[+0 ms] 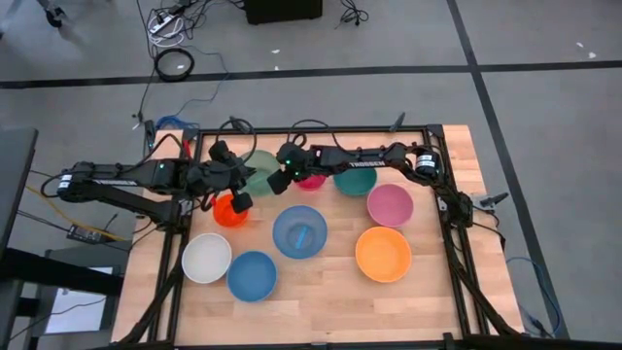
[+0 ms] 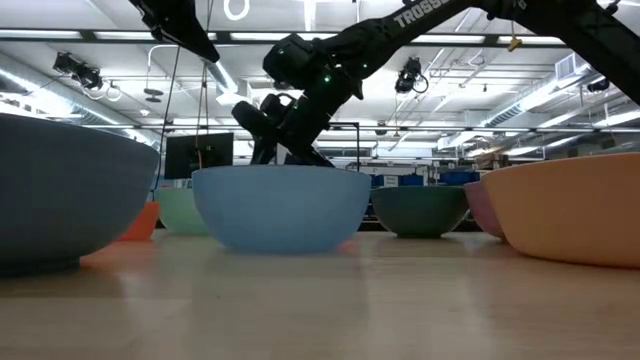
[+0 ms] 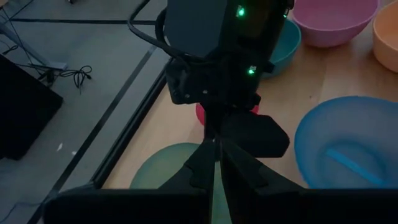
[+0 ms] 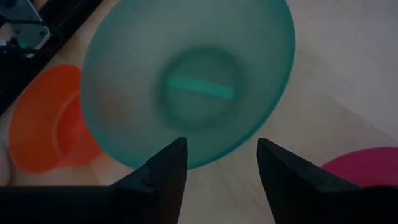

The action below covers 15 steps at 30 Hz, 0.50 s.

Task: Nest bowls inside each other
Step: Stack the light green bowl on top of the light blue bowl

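Observation:
Several bowls rest on their bases on the wooden table point(image 1: 321, 301). They are a green bowl point(image 1: 259, 171), a red-orange bowl point(image 1: 228, 212), a pink bowl point(image 1: 312, 182), a teal bowl point(image 1: 355, 182), a mauve bowl point(image 1: 390, 204), an orange bowl point(image 1: 383, 254), a light blue bowl point(image 1: 299, 231), a white bowl point(image 1: 207, 258) and a blue bowl point(image 1: 253, 275). My right gripper point(image 4: 221, 155) is open and slants down over the green bowl point(image 4: 186, 81), at the rim toward the pink bowl point(image 4: 367, 165). My left gripper point(image 1: 241, 201) hangs shut and empty above the green bowl. My right gripper's two fingertips point(image 4: 174, 158) stand apart at the green bowl's rim point(image 4: 211, 163), coming from the table's right and slanting down. I cannot tell whether they touch the rim. The bowl sits flat on the table.
The right arm point(image 1: 360, 158) reaches across the far half of the table, over the pink and teal bowls. The black frame rail point(image 1: 321, 130) runs along the far edge just behind the green bowl. Bare wood lies between the bowls in the near row.

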Motion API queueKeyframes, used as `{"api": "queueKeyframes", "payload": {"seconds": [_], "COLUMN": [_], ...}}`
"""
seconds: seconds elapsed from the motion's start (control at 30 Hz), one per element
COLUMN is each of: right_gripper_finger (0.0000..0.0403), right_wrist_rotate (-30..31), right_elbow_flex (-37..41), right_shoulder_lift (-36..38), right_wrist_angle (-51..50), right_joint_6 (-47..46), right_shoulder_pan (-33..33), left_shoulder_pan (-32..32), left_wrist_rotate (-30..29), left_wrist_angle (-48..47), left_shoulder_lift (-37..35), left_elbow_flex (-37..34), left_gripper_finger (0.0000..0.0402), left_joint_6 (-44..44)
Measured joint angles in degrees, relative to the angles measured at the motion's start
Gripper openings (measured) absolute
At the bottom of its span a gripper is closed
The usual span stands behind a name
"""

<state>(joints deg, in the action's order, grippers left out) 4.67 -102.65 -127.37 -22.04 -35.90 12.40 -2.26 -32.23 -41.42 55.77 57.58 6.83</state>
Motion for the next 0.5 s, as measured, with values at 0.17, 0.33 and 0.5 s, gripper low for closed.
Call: {"api": "queueKeyframes", "payload": {"seconds": [0.17, 0.33, 0.5], "right_gripper_finger": [0.0185, 0.0184, 0.0185], "right_wrist_rotate": [0.0, 0.7, 2.2], "right_elbow_flex": [0.0, 0.0, 0.0], "right_shoulder_lift": [0.0, 0.0, 0.0], "right_wrist_angle": [0.0, 0.1, 0.2], "right_joint_6": [0.0, -0.5, -0.7], "right_shoulder_pan": [-0.5, -1.0, -1.4], "left_shoulder_pan": [0.0, 0.0, 0.0], "left_wrist_rotate": [0.2, 1.5, 1.5], "left_wrist_angle": [0.0, 0.0, 0.0], "left_shoulder_lift": [0.0, 0.0, 0.0], "left_elbow_flex": [0.0, 0.0, 0.0], "left_gripper_finger": [0.0035, 0.0035, 0.0035], "left_joint_6": [1.2, 1.2, 1.2]}}
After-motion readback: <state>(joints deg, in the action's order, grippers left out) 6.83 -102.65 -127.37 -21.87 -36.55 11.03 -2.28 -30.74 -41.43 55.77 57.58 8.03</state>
